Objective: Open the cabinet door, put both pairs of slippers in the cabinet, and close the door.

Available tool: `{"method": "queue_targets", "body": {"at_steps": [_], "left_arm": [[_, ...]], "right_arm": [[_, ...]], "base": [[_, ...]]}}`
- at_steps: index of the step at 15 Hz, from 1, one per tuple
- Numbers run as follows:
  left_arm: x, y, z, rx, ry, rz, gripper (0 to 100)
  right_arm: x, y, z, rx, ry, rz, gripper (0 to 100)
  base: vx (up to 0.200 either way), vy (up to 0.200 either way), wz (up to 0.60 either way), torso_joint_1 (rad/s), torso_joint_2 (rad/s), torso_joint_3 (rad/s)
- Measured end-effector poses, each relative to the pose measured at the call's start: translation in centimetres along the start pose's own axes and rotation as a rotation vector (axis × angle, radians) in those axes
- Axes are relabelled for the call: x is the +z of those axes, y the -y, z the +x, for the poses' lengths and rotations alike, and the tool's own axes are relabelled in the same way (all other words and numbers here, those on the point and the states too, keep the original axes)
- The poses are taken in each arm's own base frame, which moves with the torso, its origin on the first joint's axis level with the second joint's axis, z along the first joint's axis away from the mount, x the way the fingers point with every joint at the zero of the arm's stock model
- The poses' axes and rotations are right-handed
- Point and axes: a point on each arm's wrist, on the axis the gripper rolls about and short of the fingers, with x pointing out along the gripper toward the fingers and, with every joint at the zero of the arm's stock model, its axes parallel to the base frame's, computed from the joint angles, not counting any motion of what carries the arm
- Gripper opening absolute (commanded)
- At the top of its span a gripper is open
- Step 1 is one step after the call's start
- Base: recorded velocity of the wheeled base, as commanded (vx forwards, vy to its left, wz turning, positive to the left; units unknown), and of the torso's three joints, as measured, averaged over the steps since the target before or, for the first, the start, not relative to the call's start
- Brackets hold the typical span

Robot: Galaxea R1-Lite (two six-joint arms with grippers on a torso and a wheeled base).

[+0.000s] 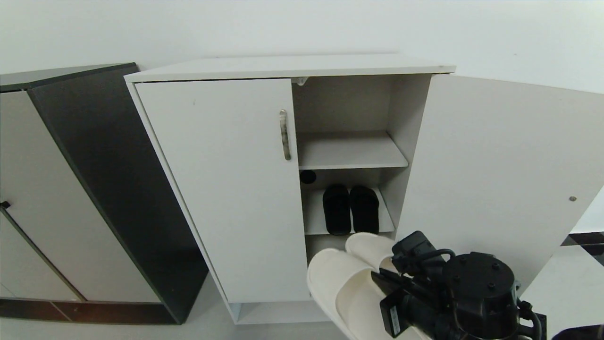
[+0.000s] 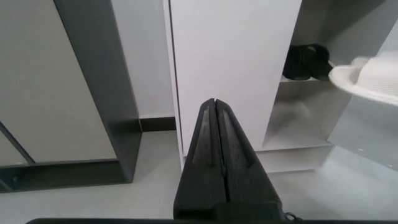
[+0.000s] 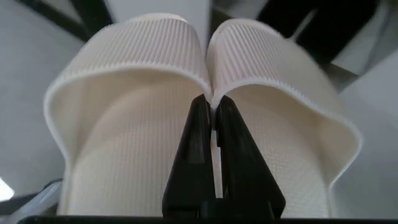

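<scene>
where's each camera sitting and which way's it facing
Head view: on the head, facing forward and down at the cabinet; right arm shows, carrying the white slippers.
Left wrist view: on that wrist, facing the closed door past the shut left claw.
Right wrist view: on that wrist, along the right claw, shut on the white slippers.
Shared: head and left wrist views both show the black slippers shelved.

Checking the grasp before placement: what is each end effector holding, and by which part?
The right end effector pinches the white slippers by the adjoining inner edges of their uppers. The left end effector is shut, holding nothing.
</scene>
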Motion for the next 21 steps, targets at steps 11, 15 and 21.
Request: {"method": "queue_targets", "body": {"at_steps": [11,15,21], "left_arm": [[0.0,0.0,0.0,-0.001,0.000,0.001,0],[0.0,0.0,0.0,-0.001,0.000,0.001,0],[0.0,0.0,0.0,0.000,0.000,0.005,0]], "right_arm": [[10.8,-3.3,1.7,-0.350,0.071,0.129,0],[13.1,-3.5,0.8,-0.366,0.138,0.154,0],[13.3,-3.4,0.6,-0.366,0.150,0.154,0]], "base": [[0.000,0.000,0.00,0.000,0.00,0.000],[0.000,0.000,0.00,0.000,0.00,0.000],[0.000,0.000,0.00,0.000,0.00,0.000]]}}
